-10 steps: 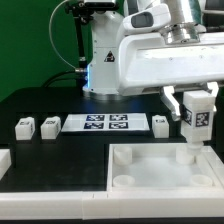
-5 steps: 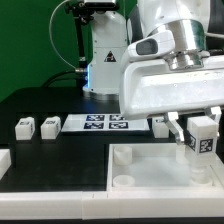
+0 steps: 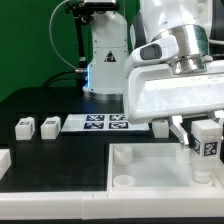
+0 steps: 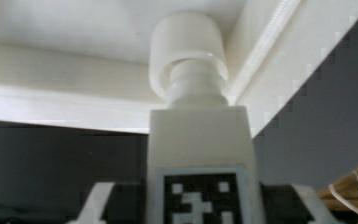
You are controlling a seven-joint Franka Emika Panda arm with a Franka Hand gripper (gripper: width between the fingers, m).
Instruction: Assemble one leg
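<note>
I have the claw (image 3: 203, 131) clamped on the leg (image 3: 208, 140), which stands upright with its marker facing the exterior camera. It hangs over the corner of the white tray (image 3: 150, 153) at the exterior view's right. I cannot tell whether its lower end touches.

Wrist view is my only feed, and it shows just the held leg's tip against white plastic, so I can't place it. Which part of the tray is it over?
Observer: The leg in the gripper stands upright over the tray's near corner, on the exterior view's right.
Operator: Are any other legs out there?
Observer: Two spare legs sit on the table, off the exterior view's left end of the marker board.
Operator: Anything at the other end of the board?
Observer: A third leg stands there, partly hidden behind the arm.
</note>
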